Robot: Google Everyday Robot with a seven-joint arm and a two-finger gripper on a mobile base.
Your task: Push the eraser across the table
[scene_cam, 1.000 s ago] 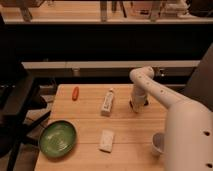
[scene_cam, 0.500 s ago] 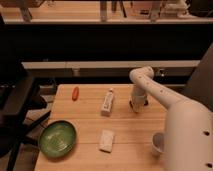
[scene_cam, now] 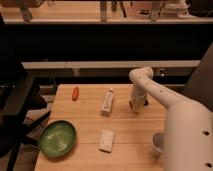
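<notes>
The table (scene_cam: pixel 90 120) is a rectangular top of light wooden planks. A white rectangular block, the eraser (scene_cam: pixel 106 140), lies flat near the front middle of it. My gripper (scene_cam: pixel 136 106) points down at the table's right-middle, right of a white tube (scene_cam: pixel 107 101) and well behind and to the right of the eraser, apart from both. My white arm (scene_cam: pixel 150 87) bends down to it from the right.
A green bowl (scene_cam: pixel 57 138) sits at the front left. A small orange object (scene_cam: pixel 75 93) lies at the back left. A white cup (scene_cam: pixel 159 144) stands at the front right beside my body. A dark chair (scene_cam: pixel 17 107) stands left of the table.
</notes>
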